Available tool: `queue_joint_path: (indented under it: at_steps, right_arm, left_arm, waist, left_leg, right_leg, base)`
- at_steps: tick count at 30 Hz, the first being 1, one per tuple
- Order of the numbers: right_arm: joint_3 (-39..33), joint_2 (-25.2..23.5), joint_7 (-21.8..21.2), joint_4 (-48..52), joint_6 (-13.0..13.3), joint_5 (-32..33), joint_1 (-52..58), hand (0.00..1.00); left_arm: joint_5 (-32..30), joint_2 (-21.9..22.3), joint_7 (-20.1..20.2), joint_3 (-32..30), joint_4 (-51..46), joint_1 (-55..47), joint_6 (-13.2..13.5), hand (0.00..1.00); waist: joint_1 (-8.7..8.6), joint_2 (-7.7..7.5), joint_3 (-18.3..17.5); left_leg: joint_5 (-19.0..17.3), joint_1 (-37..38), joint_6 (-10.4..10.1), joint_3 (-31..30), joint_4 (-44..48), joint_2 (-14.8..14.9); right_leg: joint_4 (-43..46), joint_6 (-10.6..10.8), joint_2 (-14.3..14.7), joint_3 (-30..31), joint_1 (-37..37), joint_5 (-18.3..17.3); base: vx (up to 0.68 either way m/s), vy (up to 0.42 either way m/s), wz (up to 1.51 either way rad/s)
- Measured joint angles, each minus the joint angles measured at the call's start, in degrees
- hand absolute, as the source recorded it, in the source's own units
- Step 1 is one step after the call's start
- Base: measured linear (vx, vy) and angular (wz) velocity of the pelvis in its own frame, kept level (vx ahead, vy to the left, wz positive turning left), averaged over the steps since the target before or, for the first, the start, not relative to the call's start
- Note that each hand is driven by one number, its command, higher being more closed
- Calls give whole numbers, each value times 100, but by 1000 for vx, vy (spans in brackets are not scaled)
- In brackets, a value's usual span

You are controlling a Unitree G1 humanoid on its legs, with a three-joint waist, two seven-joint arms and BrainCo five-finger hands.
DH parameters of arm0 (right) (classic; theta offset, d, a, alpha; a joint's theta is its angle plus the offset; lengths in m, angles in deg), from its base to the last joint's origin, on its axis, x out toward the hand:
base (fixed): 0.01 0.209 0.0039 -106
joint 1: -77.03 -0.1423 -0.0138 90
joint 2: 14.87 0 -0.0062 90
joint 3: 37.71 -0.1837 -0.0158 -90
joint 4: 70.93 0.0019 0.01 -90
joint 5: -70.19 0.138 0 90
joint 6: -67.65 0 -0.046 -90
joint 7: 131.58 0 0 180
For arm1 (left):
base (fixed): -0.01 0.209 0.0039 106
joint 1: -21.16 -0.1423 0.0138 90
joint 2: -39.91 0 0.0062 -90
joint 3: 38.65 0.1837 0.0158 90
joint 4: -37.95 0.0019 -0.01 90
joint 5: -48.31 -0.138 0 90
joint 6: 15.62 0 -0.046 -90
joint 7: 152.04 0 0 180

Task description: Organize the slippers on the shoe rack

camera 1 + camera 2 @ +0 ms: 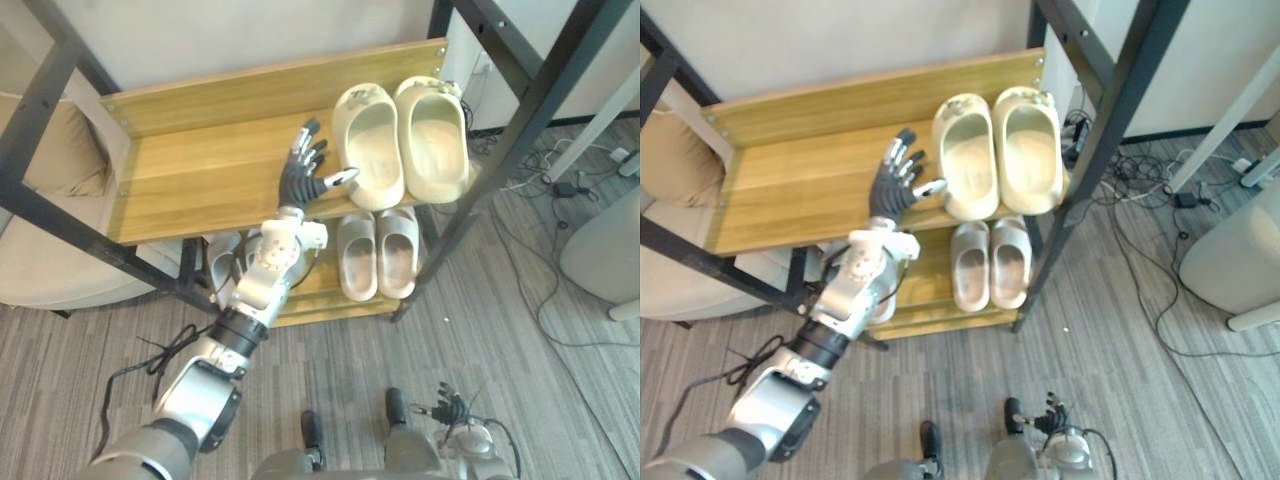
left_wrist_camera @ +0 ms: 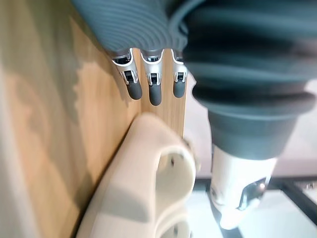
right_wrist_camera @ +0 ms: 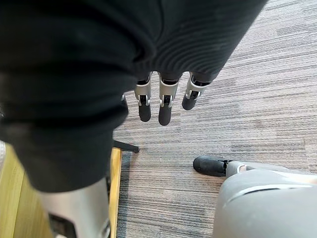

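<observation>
Hovering open over the top shelf (image 1: 190, 170) with the left hand (image 1: 305, 165): fingers straight and spread, gripping nothing, thumb tip right at the near slipper (image 1: 368, 145) of the big pair (image 1: 402, 140), parked at 3 o'clock of that hand. Touching or just beside, cannot tell, even from the wrist view. Plenty to spoil from here. Sweeping the thumb toward 3 o'clock would likely skew the near slipper against its mate (image 1: 436, 140) and break a pair already lined up, or crowd the mate toward the shelf's end by the black post (image 1: 500, 150). Pulling back toward 6 o'clock with the thumb hooked on the heel could drag it over the front edge, where both heels seem to overhang a little, and drop it onto the small pair (image 1: 378, 252) on the lower shelf (image 1: 330, 300). Hard to read: more footwear (image 1: 222, 262) at 7 o'clock of the hand on the lower shelf, mostly covered by the arm and the top shelf, so no telling whether one slipper or two, or how placed. Back of the lower shelf hidden as well. Hanging low at 5 o'clock of the head view with the right hand (image 3: 166, 106), fingers straight and relaxed above the floor (image 3: 247, 129), carrying nothing.
</observation>
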Motion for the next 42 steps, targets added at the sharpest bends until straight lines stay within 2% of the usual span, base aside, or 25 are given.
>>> queue_joint_path:
  at_steps: [2,4,10,13,17,20,24,27,28,32,35,42]
  right_arm:
    - [-1,4,-9,-5,-1,0,-5,0]
    - [0,1,-23,-28,-1,-1,-7,0]
    - [5,7,-66,-207,-33,-4,-36,0]
    - [11,37,-69,-226,-44,-9,-5,0]
    - [51,42,-132,-405,-54,-17,33,0]
    - [62,29,-187,-420,-64,-18,83,0]
    - [74,31,-188,-422,-64,-30,163,0]
    - [73,31,-193,-424,-64,-58,183,0]
    - [68,30,-200,-424,-64,-109,193,0]
    - [51,29,-231,-424,-61,-239,251,0]
    - [50,21,-238,-424,-60,-242,296,0]
    - [-15,-125,-233,-408,-44,-252,299,0]
  left_arm:
    - [7,-105,-8,-69,-365,-24,-3,0]
    - [9,-113,2,-196,-1133,-105,66,0]
    - [24,-105,48,-204,-2119,-493,181,0]
    - [173,-41,163,-200,-2564,-847,221,0]
    - [557,-29,357,-176,-3204,-1688,293,0]
    - [748,-9,581,-123,-3558,-2574,292,0]
    - [869,-51,975,-16,-3578,-3864,220,0]
    - [910,-45,1328,-24,-3348,-4858,56,0]
    - [905,-35,1473,-30,-2942,-5266,-27,0]
    - [778,17,1692,-200,-2123,-5767,-218,0]
    - [432,110,1797,-465,-1218,-5900,-243,0]
    - [-786,429,1720,-1143,997,-5741,-363,0]
  waist:
    - [51,-2,1]
    - [182,-2,1]
    - [309,7,-6]
    - [315,19,-21]
    - [381,3,-241]
    - [516,6,-377]
    - [648,-22,-428]
    - [742,-56,-513]
    - [793,-66,-563]
    - [866,-122,-616]
    - [907,-192,-670]
    - [929,-345,-840]
  left_leg:
    - [19,-3,3,-70,7,-4]
    - [20,-1,5,-82,33,-18]
    - [18,-2,6,-121,84,-27]
    - [23,13,8,-273,98,-34]
    - [26,23,3,-422,100,-34]
    - [24,21,2,-496,100,-38]
    - [15,111,-11,-616,103,-36]
    - [14,92,-13,-656,104,-24]
    - [14,90,-13,-708,104,-27]
    - [13,102,-15,-720,106,-22]
    - [10,106,-19,-731,104,-20]
    - [-7,107,-36,-731,99,-18]
  right_leg:
    - [4,-1,-12,-46,38,-1]
    - [4,-2,-30,-53,70,-3]
    - [6,-3,-39,-66,114,-6]
    - [7,-1,-43,-203,208,-31]
    - [7,-10,-42,-354,307,-106]
    - [8,-1,-44,-401,341,-142]
    - [7,-31,-34,-573,509,-207]
    - [7,-71,-21,-632,514,-241]
    - [7,-73,-19,-657,526,-251]
    - [7,-70,-14,-690,568,-299]
    - [8,-74,-14,-757,603,-328]
    - [9,-55,-14,-792,604,-375]
  base:
    - [-38,-19,18]
    - [-48,-1,6]
    - [-36,-4,4]
    - [-21,-16,20]
    - [5,-18,21]
    - [15,-16,15]
    - [-12,-19,17]
    - [-22,-22,9]
    - [-20,-16,7]
    - [-11,-10,7]
    - [-5,-6,9]
    - [0,0,0]
